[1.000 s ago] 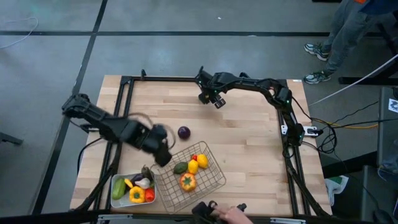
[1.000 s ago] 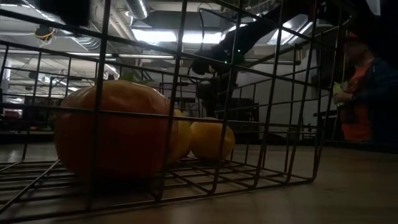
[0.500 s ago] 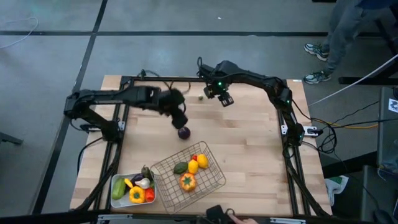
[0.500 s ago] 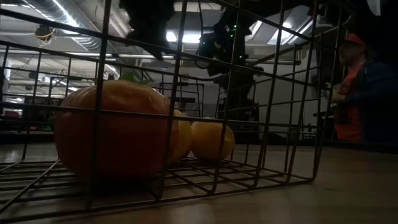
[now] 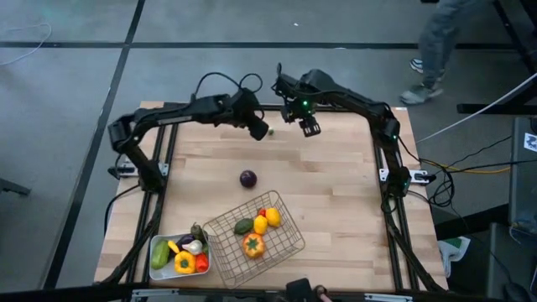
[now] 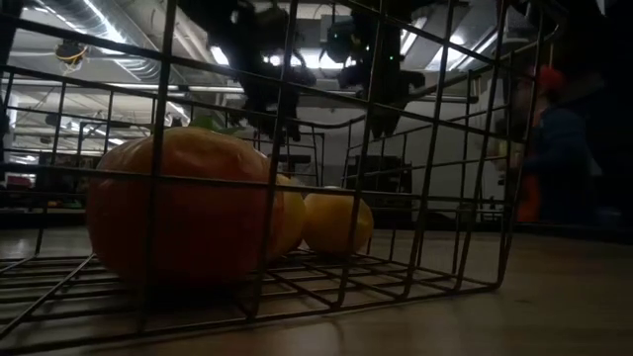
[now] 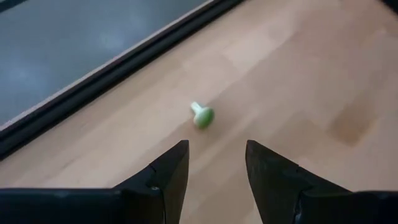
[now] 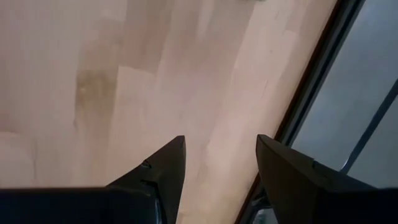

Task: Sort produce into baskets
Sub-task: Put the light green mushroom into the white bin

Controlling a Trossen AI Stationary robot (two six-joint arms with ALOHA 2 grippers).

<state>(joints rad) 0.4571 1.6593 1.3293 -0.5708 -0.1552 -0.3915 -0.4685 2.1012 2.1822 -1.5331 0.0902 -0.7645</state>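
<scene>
A small green piece with a pale stem lies on the wooden table near its far edge. My left gripper hovers just short of it, open and empty, slanting down. My right gripper is open and empty, pointing down, above bare table to the right of the piece. A purple onion sits alone mid-table. The wire basket holds an orange pepper, lemons and small green and red pieces. The white tray holds cucumber, yellow pepper, eggplant and garlic.
A black frame rail runs along the table's far edge, just behind the green piece. A person walks on the floor beyond the far right corner. Bare wood lies between the onion and the far edge.
My left gripper has swung from beside the wire basket, past the purple onion, toward the table's far edge, to the small green piece. My right gripper has risen, shifted a little toward the right edge and turned about its own axis. The produce has stayed in place.
</scene>
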